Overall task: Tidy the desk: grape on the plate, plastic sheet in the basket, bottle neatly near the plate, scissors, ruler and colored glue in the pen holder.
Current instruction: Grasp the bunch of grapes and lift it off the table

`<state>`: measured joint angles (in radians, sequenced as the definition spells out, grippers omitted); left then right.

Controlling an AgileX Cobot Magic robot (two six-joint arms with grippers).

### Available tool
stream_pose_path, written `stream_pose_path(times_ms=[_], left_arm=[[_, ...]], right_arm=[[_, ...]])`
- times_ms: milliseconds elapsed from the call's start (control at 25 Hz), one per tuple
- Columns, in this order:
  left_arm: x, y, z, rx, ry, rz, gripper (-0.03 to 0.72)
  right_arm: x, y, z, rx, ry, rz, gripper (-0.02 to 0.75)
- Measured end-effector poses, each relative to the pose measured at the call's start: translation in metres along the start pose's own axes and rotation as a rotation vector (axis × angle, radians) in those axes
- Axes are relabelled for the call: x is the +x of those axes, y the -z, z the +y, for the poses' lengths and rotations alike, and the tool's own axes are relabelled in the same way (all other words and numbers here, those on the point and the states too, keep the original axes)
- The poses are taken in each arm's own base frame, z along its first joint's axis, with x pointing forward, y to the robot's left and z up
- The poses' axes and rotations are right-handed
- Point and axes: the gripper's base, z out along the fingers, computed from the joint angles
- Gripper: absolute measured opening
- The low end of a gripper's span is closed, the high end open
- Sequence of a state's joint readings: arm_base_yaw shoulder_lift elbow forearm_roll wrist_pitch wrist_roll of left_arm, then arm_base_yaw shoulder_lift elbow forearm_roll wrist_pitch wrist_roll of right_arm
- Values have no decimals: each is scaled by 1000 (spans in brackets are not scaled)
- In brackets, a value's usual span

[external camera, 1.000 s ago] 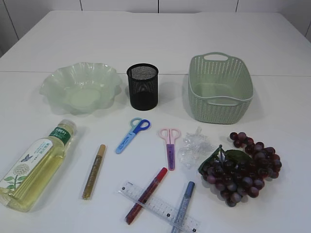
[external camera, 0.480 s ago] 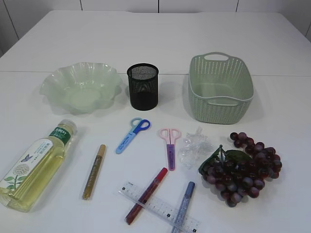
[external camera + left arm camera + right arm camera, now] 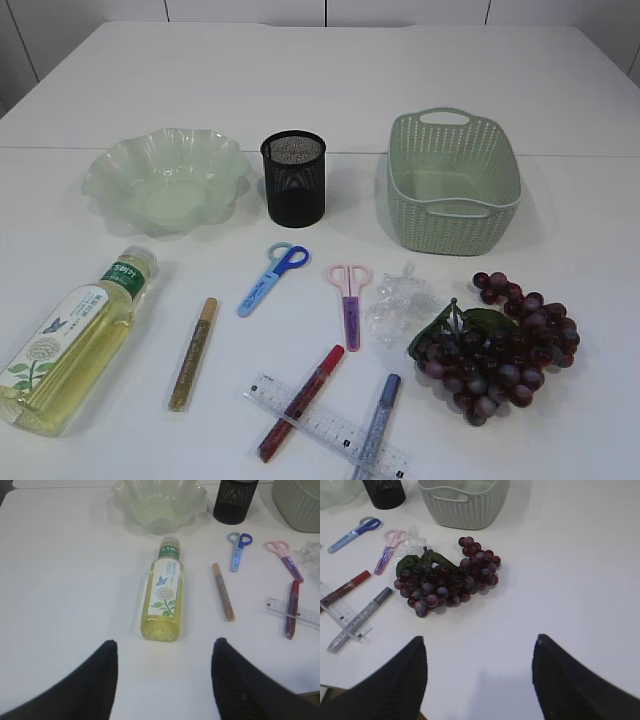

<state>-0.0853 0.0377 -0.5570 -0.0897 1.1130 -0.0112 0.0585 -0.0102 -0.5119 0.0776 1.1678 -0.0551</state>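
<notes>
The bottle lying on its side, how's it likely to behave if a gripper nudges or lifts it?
The bottle lies on a flat side, so a sideways push would probably slide it. It looks nearly full of yellow liquid, so likely heavy for its size. Its smooth clear plastic may slip in the grip.

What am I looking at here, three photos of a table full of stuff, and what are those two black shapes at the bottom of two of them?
This is a two-armed robot about to tidy a desk. One picture is from a camera facing the table; the other two come from cameras on each arm's wrist. The black shapes are each gripper's fingers: the left gripper hangs over the lying bottle, the right gripper near the grapes. Both are open and hold nothing.

On the table: a green plate, black pen holder, green basket, blue scissors, pink scissors, crumpled plastic sheet, a ruler and three glue pens, gold, red and blue; the red and blue ones lie across the ruler.
</notes>
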Motion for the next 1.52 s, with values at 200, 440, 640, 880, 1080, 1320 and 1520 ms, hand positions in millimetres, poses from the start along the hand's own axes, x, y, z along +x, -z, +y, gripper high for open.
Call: stream_pose_path(times_ms=[200, 440, 640, 880, 1080, 1320, 1520], left_arm=[[-3, 3, -1, 7, 2, -12, 434], [-3, 3, -2, 21, 9, -9, 434], [-2, 3, -3, 33, 14, -7, 434], [-8, 1, -9, 89, 45, 37, 434], [-22, -6, -10, 93, 29, 95, 434], [-48, -14, -10, 92, 19, 155, 434], [-74, -22, -11, 91, 23, 195, 434]], right_arm=[[-18, -5, -1, 5, -159, 124, 512], [-58, -18, -3, 35, -355, 253, 512], [-85, -42, -4, 56, -448, 372, 523], [-96, -69, -7, 80, -468, 431, 529], [-101, -93, -5, 72, -504, 538, 531], [-122, -121, -7, 74, -519, 588, 531], [-136, -153, -10, 89, -524, 645, 531]])
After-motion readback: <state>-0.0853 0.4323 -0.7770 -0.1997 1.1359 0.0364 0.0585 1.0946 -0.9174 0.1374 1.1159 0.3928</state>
